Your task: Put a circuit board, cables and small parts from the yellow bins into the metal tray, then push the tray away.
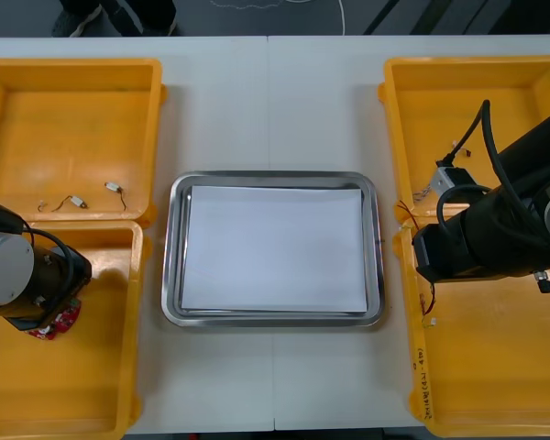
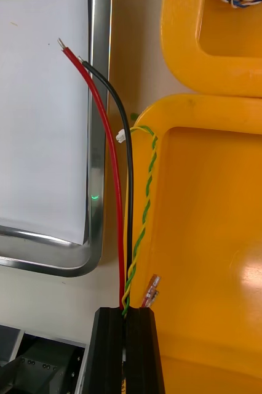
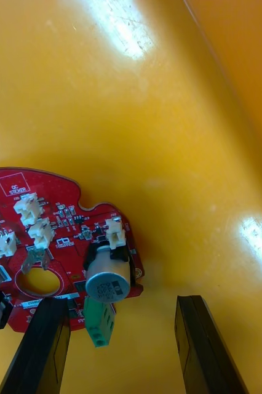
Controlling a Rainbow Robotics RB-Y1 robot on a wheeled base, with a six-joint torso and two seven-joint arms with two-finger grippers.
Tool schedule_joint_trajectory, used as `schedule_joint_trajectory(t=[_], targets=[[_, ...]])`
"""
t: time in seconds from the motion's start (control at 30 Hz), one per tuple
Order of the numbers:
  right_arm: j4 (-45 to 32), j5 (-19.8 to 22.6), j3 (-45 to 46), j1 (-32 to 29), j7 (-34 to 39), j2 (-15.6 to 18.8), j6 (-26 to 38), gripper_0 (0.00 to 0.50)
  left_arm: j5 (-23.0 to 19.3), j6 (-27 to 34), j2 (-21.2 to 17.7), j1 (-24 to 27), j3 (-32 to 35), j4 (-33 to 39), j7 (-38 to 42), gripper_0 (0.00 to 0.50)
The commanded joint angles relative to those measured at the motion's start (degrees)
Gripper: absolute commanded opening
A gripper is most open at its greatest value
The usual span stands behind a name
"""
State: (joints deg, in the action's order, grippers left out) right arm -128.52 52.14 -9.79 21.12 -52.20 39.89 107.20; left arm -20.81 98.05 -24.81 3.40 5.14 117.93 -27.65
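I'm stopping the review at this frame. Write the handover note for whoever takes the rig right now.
Left gripper: open, low in the near-left bin, at the edge of the red circuit board; board not gripped.
Right gripper: shut on the cables (red, black, twisted yellow-green) by the near-right bin; their free ends stop short of the tray.
Tray: white inside, nothing in it.
Small metal parts: in the far-left bin.
Done: cables picked.
Left: place cables, board and parts, then push the tray away.

Open tabletop between tray and bins
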Motion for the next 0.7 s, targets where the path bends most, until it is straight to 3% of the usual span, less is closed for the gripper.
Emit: schedule_joint_trajectory(t=[0.03, 0.53, 0.63, 0.7], targets=[[-0.42, 0.16, -0.49, 0.77, 1.84, 0.01, 0.20, 0.000, 0.86, -0.94, 0.64, 0.29, -1.27, 0.02, -4.96, 0.500], [-0.42, 0.16, -0.49, 0.77, 1.84, 0.01, 0.11, 0.000, 0.77, -1.55, 0.64, -0.32, -2.06, -0.07, -4.96, 0.496], [-0.42, 0.16, -0.49, 0.77, 1.84, 0.01, 0.20, 0.000, 0.86, -1.64, 0.64, -0.68, -2.15, -0.07, -5.05, 0.421], [-0.42, 0.16, -0.49, 0.77, 1.84, 0.01, 0.20, 0.000, 0.86, -1.64, 0.64, -0.76, -2.15, -0.07, -5.05, 0.287]])
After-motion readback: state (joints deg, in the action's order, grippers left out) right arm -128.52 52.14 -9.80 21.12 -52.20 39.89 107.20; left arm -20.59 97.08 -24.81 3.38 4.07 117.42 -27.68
